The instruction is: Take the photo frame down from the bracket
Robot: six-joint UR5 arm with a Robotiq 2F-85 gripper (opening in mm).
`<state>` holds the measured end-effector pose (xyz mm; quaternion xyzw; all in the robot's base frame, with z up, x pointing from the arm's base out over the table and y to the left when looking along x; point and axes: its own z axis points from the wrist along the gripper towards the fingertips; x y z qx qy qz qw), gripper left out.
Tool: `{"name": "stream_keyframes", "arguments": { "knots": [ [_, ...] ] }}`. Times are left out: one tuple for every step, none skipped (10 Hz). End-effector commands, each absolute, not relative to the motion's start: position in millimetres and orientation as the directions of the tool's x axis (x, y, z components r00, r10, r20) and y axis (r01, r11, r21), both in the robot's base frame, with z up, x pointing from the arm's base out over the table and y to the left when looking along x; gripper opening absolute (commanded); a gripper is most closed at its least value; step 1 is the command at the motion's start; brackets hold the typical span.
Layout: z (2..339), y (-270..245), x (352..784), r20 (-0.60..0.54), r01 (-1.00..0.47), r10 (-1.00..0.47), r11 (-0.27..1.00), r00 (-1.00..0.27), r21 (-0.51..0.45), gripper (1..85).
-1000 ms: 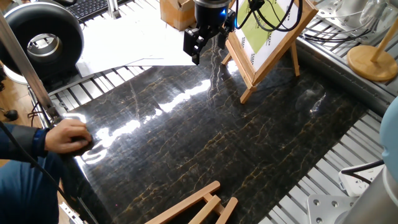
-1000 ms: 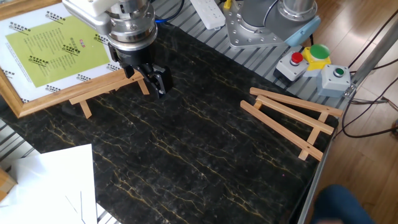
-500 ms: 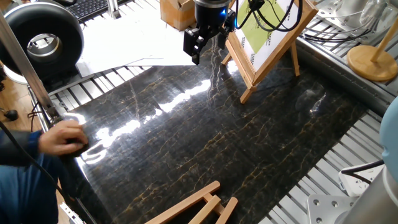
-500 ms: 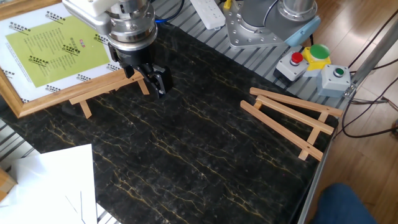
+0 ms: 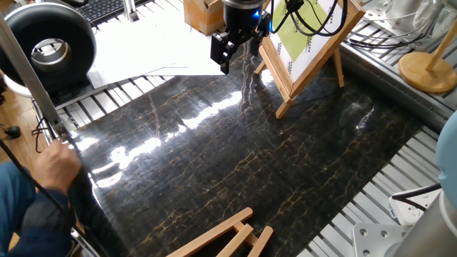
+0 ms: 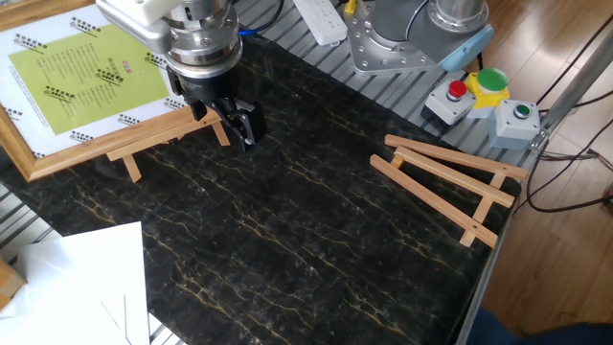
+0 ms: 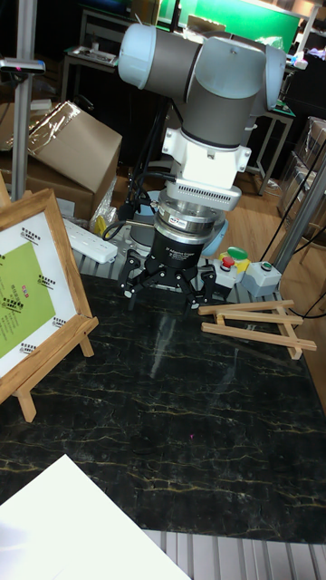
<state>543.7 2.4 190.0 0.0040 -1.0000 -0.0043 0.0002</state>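
The photo frame (image 5: 314, 32) (image 6: 81, 81) (image 7: 27, 290), light wood with a white mat and a yellow-green picture, leans on the bracket (image 5: 282, 106) (image 6: 163, 136) (image 7: 50, 355), an upright wooden easel at the dark marble slab's far side. My gripper (image 5: 223, 57) (image 6: 232, 120) (image 7: 167, 292) hangs well above the slab, beside the frame's lower corner and apart from it. Its fingers (image 7: 131, 281) are spread open with nothing between them.
A flat-folded wooden easel (image 6: 450, 187) (image 5: 221, 239) (image 7: 258, 324) lies on the slab. White paper (image 6: 77, 278) covers one corner. A button box (image 6: 479, 96) sits by the robot base. A person's hand (image 5: 57, 168) is at the slab's edge. A cardboard box (image 7: 72, 149) stands behind.
The person's hand at the slab's edge has drawn back toward the lower left. The arm, gripper and frame have not moved.
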Motion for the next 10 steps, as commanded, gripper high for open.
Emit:
{"name": "stream_keyframes", "arguments": {
  "knots": [
    [199.2,-54.9,581.4,-0.142,0.003,-0.030,0.975,-0.989,-0.222,1.3],
    [198.3,-53.7,581.6,-0.144,0.007,-0.026,0.974,-0.989,-0.226,1.3],
    [198.1,-53.3,581.9,-0.148,0.012,-0.023,0.973,-0.989,-0.231,1.3],
    [198.1,-53.7,582.0,-0.148,0.013,-0.022,0.972,-0.989,-0.234,1.3],
    [198.4,-53.9,582.1,-0.148,0.013,-0.022,0.972,-0.989,-0.234,1.3],
    [198.4,-53.4,581.8,-0.147,0.013,-0.022,0.973,-0.989,-0.231,1.3],
    [198.5,-53.0,581.3,-0.144,0.013,-0.020,0.974,-0.989,-0.228,1.3],
    [198.9,-52.7,580.3,-0.138,0.012,-0.020,0.975,-0.990,-0.224,1.3],
    [199.5,-51.6,579.5,-0.132,0.010,-0.018,0.977,-0.991,-0.212,1.3],
    [200.1,-50.3,577.7,-0.122,0.006,-0.019,0.980,-0.992,-0.198,1.3]
  ]
}}
